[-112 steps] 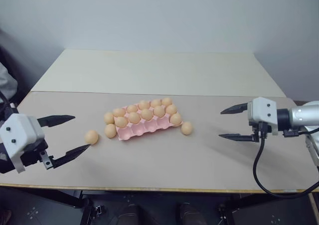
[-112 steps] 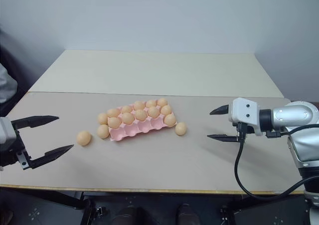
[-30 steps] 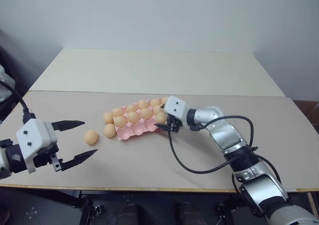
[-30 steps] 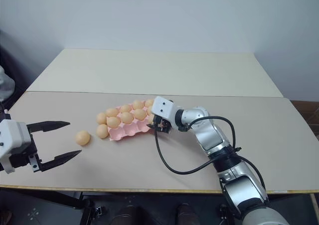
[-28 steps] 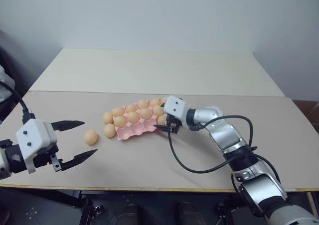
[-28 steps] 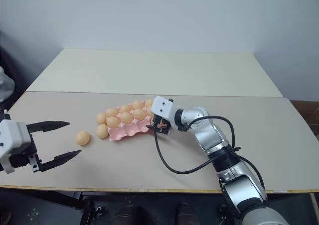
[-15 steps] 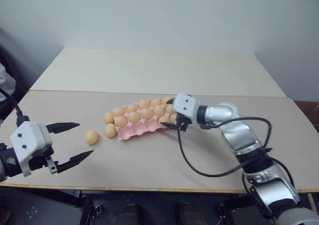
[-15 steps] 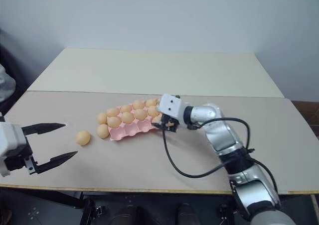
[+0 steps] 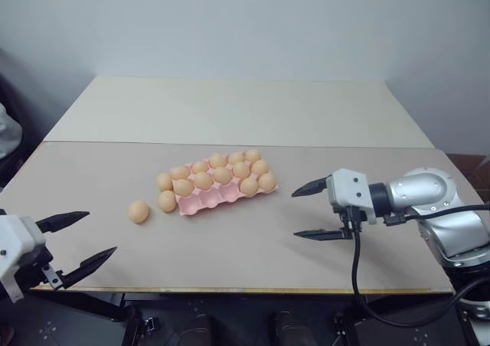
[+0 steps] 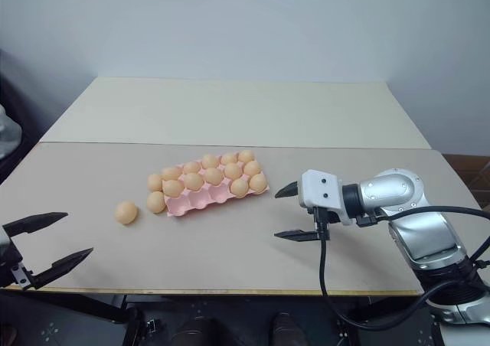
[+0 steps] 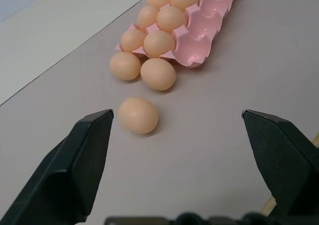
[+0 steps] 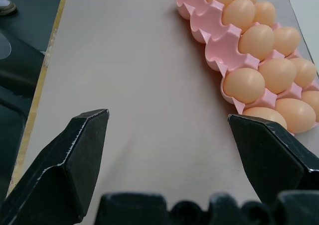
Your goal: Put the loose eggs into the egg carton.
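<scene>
Both the left gripper (image 9: 73, 240) and right gripper (image 9: 312, 210) gape wide, empty. Three loose eggs (image 9: 138, 211) sit centre-left by the egg carton (image 9: 222, 195). A careless approach could nudge one rolling toward the table's near edge.

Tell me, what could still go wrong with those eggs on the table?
The three loose eggs lie free on the flat table, so a nudge could roll them away. Two sit against the egg carton, so the left gripper may bump the carton reaching them. The near row's empty cups are shallow; a dropped egg might bounce out.
</scene>
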You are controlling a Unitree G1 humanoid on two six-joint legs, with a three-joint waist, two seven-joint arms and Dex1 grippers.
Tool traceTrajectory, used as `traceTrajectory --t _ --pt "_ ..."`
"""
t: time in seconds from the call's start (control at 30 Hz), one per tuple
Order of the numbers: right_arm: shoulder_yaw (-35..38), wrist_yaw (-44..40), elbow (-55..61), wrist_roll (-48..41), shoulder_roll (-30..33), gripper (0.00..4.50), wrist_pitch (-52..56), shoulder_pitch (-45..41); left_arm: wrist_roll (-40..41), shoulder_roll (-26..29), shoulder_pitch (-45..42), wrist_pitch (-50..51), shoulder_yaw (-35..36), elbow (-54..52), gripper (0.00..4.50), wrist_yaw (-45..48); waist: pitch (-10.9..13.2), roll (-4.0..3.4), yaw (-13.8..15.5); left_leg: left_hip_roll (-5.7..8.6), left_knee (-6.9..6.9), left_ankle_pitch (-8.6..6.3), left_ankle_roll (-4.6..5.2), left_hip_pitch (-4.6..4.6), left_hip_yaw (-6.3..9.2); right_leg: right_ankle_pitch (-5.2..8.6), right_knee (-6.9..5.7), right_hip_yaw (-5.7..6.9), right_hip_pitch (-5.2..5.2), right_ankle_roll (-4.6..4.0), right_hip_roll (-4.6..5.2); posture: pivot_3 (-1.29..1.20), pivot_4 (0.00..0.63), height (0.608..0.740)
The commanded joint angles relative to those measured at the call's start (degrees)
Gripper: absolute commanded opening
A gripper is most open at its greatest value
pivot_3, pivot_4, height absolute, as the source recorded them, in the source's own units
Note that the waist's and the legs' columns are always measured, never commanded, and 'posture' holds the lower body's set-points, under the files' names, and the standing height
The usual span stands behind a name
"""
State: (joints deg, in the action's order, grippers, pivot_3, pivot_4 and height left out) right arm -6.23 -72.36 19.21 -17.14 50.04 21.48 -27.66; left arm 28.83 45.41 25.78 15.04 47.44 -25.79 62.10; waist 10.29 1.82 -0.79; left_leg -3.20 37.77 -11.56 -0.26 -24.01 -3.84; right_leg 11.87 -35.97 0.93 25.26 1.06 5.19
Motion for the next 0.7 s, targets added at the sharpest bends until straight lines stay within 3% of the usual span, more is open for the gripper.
traceTrajectory --t 0.03,0.37,0.7 --pt "1.7 0.6 1.9 -1.0 1.1 4.46 0.2 0.3 -2.6 0.6 -3.6 -1.1 -2.2 3.2 4.50 -4.2 0.0 0.00 0.1 0.03 0.00 0.00 0.01 -0.04 0.00 0.00 0.02 0.00 0.01 0.00 0.02 0.00 0.150 0.740" --pt "1.8 2.3 2.7 -0.8 1.9 4.46 1.8 0.7 -6.9 -0.8 -17.4 1.6 -16.4 14.0 4.50 -12.4 0.0 0.15 0.4 0.08 0.02 0.06 0.10 -0.15 0.02 -0.03 -0.01 0.01 0.05 0.03 0.02 0.00 0.150 0.740" --pt "3.1 5.4 5.5 -1.0 2.8 4.46 4.8 1.6 -11.7 -4.9 -29.2 -4.4 -29.1 29.8 4.50 -13.5 -0.1 0.18 0.6 0.08 0.02 0.27 0.45 -0.17 0.00 -0.05 -0.02 -0.01 0.06 0.03 0.02 0.00 0.150 0.740"
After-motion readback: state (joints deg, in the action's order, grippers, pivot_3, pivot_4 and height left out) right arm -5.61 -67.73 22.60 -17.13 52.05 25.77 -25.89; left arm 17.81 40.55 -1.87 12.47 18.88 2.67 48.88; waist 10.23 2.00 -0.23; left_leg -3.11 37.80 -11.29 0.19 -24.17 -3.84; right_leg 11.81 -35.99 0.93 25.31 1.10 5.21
